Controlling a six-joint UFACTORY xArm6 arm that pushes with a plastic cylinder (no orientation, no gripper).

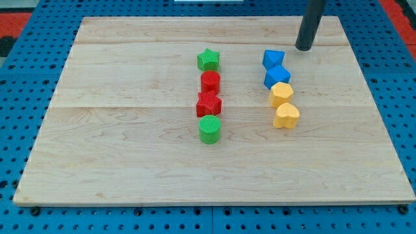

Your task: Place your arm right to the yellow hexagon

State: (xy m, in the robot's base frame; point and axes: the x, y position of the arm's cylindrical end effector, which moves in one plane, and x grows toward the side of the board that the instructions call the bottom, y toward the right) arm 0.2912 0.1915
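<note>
Yellow hexagon (281,93) well below and slightly left of my tip (303,49); no claw on this rod.

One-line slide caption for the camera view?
My tip rests at the view's top right, beyond the blue blocks, above-right of the yellow hexagon on the wooden board.

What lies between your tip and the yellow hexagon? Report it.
In the camera view, two blue blocks lie roughly between my tip and the yellow hexagon, slightly toward the view's left of the straight line.
</note>
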